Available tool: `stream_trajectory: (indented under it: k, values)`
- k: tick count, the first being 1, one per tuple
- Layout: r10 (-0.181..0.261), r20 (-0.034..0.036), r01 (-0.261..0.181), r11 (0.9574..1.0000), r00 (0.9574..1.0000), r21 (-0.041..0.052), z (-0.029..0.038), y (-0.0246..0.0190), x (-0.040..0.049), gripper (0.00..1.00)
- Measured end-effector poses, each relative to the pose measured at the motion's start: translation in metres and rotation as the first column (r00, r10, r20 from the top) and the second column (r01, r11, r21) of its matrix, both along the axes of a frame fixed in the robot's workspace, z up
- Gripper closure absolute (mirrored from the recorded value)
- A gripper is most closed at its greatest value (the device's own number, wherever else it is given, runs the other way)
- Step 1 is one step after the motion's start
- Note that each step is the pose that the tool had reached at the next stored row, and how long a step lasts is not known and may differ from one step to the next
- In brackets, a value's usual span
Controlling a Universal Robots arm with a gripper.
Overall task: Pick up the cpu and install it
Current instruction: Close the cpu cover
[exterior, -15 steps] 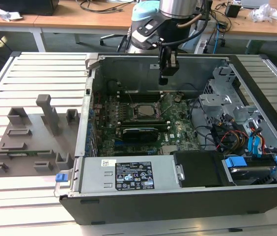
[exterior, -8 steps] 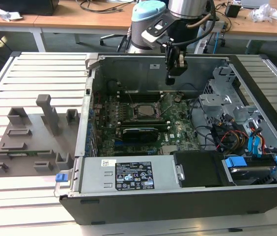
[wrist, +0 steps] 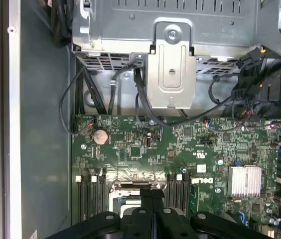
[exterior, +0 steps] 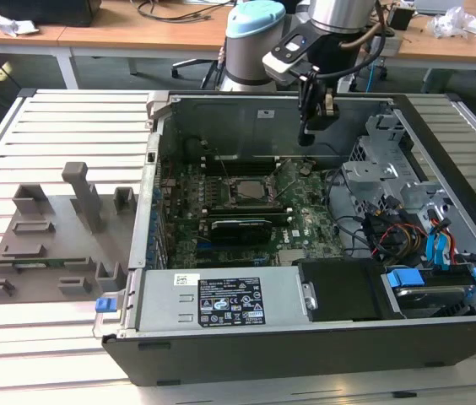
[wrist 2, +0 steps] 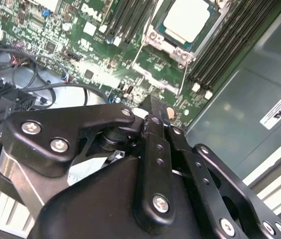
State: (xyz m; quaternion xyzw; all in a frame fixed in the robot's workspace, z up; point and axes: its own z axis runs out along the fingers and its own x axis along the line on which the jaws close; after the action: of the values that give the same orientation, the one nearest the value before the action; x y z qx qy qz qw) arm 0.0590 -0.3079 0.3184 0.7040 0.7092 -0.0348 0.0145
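Note:
The cpu (wrist 2: 188,20), a small pale silver square, lies flat inside the metal socket frame (wrist 2: 180,47) on the green motherboard (wrist 2: 105,69). In the exterior view the cpu (exterior: 251,191) sits in the middle of the board inside the open computer case (exterior: 162,169). My gripper (exterior: 307,135) hangs above the board toward the exterior view's right of the socket, clear of the cpu. In both wrist views its black fingers (wrist 2: 154,112) are pressed together with nothing between them, and the gripper (wrist: 153,196) covers part of the socket area.
Grey plastic holder blocks (exterior: 52,228) stand on the slatted table at the exterior view's left. A power supply (exterior: 221,299) fills the case's near side. A drive cage with blue and red cables (exterior: 428,232) is at the right. Black cables (wrist: 145,104) and a heatsink (wrist: 245,179) lie close to the board.

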Motion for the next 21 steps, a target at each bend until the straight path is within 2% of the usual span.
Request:
stream_trajectory:
  k: [12,17,21]
  values:
    - [0.0,-0.0054,0.0,1.0,1.0,-0.0001,-0.0022,0.0013,0.0286,0.89]
    - [0.0,-0.006,0.0,1.0,1.0,0.0024,-0.0139,0.0013,0.029,0.89]
    - [0.0,-0.0059,0.0,1.0,1.0,0.0028,-0.0205,0.0014,0.0291,0.89]
